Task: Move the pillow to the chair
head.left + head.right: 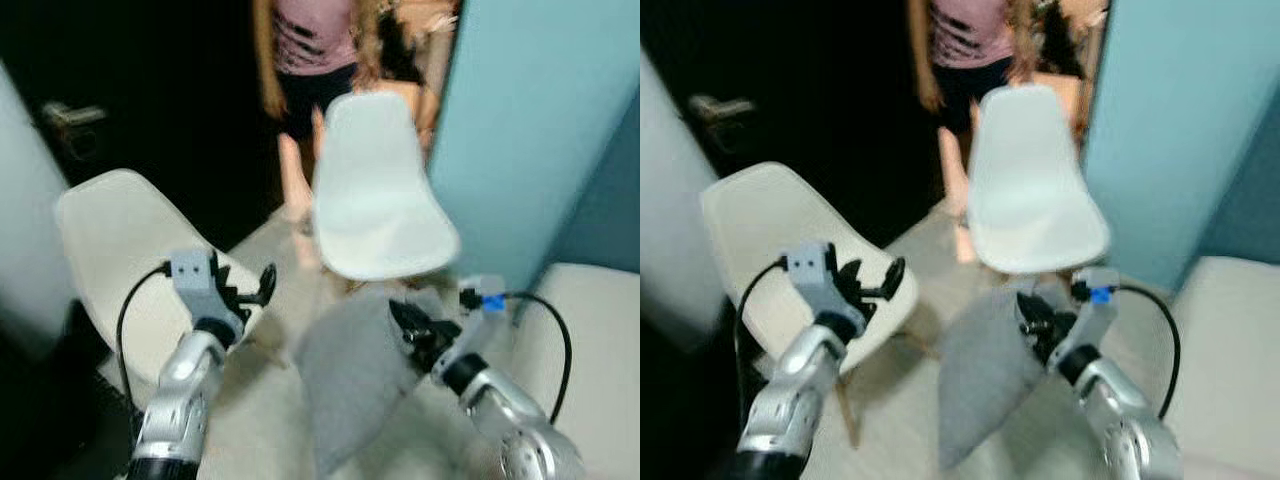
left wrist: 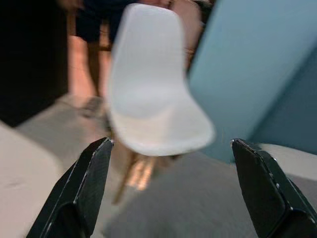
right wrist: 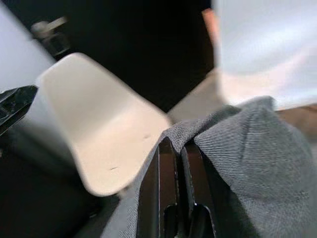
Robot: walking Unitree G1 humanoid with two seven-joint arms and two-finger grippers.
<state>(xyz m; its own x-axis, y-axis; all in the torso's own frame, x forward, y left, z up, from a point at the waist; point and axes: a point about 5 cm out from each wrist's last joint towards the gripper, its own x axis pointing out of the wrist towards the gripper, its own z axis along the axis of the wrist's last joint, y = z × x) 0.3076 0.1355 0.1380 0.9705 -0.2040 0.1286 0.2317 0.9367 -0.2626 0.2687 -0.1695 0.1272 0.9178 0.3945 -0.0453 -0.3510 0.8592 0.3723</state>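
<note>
Carry step in progress. The right gripper (image 1: 408, 325) has its jaws pinching a corner of the grey pillow (image 1: 350, 380), which hangs above the floor between two chairs. The left gripper (image 1: 250, 290) is raised, jaws spread, empty. Next move likely calls for swinging the pillow over the near chair (image 1: 120, 240) seat and releasing.

Two silver arms ending in black two-fingered hands

Each forearm is seen as a rounded, polished silver shell joined to a black wrist collar; a pale grey camera block is mounted above each wrist, the right one marked with a small blue tab; a black cable is looped from each block back along the arm; the left hand (image 1: 262, 285) is made of long, flat black fingers (image 2: 81, 191) with angular tips, small pale specks being visible along one edge; the right hand (image 3: 177, 148) shows two narrow black fingers with glossy faces.
</note>
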